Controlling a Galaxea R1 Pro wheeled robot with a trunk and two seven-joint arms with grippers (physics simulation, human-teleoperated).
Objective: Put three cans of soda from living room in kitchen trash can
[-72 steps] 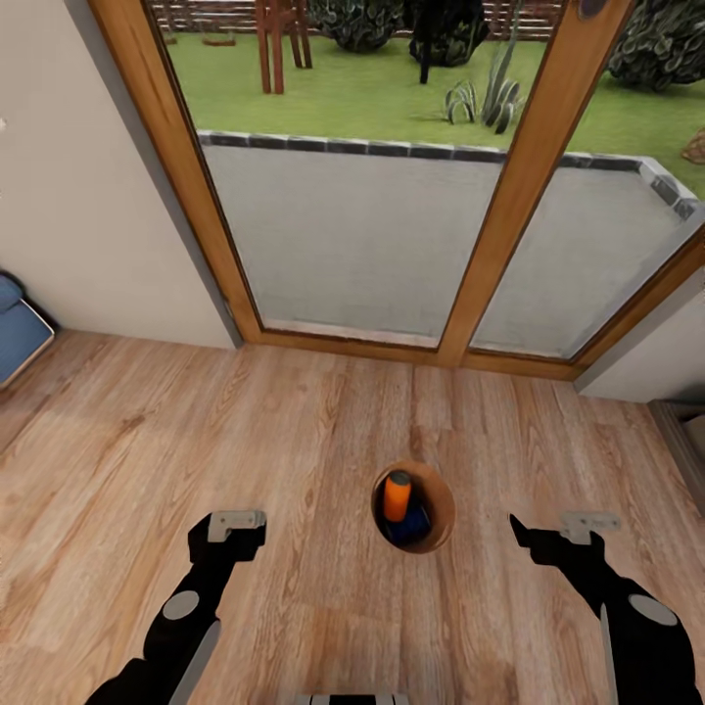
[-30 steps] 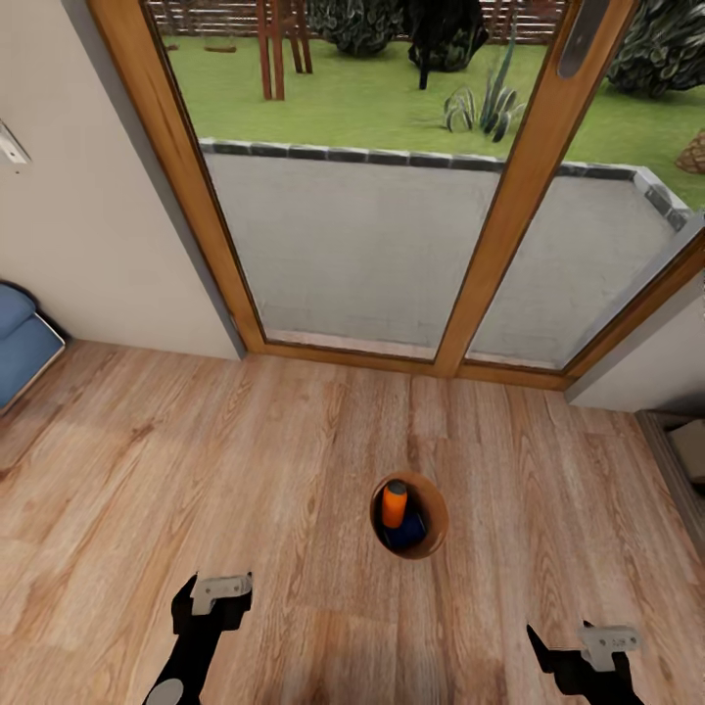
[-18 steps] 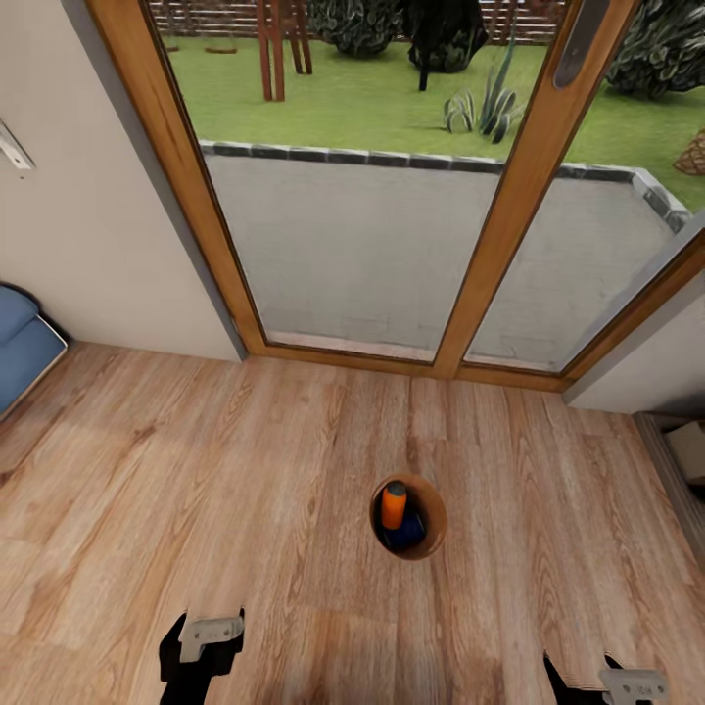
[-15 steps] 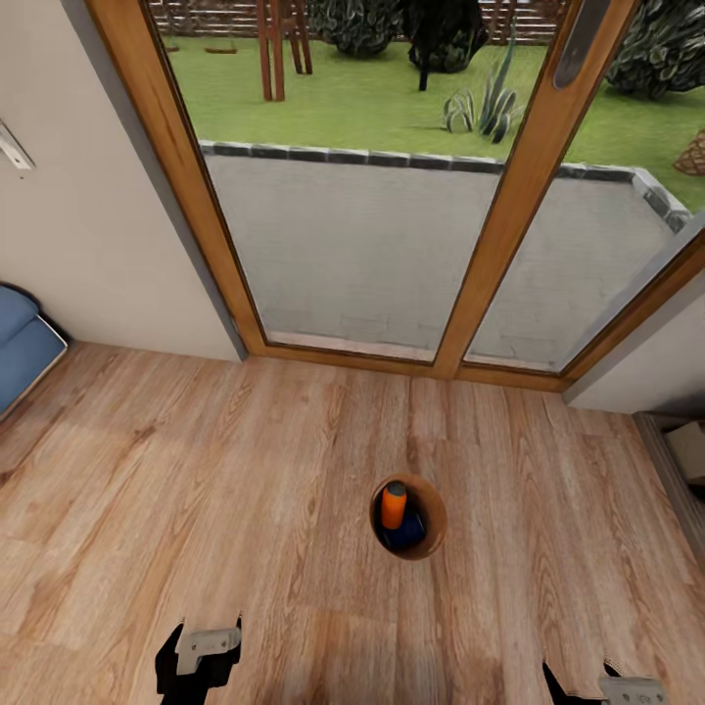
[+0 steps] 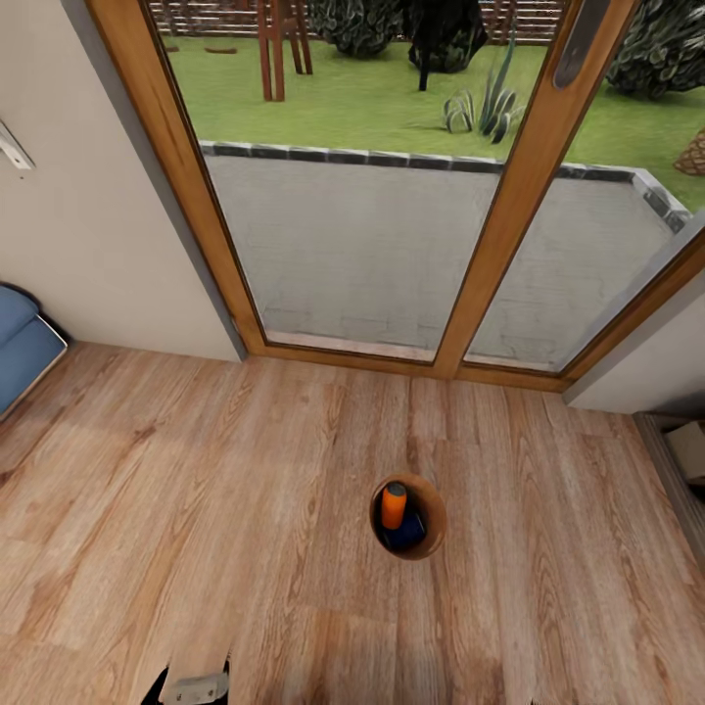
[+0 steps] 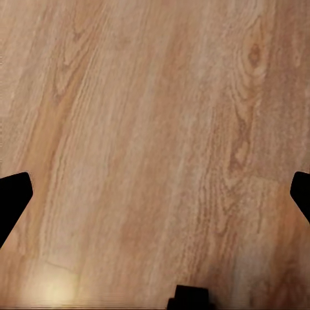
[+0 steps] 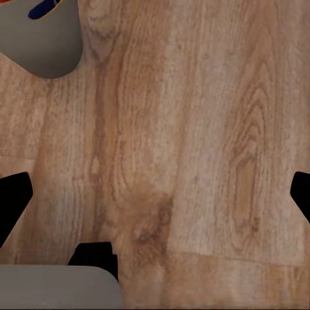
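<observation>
Bin (image 5: 432, 502) stands on plank floor (image 5: 245, 490), well apart from glass doors (image 5: 392, 196) and sofa (image 5: 20, 343); bare floor all round. Inside: one orange can (image 5: 394, 505), one blue can (image 5: 403, 534). Left gripper (image 6: 155, 194) and right gripper (image 7: 155, 194): fingers spread wide, empty.

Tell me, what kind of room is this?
Probably a living room: warm wooden plank floor, tall wood-framed glass doors onto a garden, and a light blue sofa's corner.
</observation>
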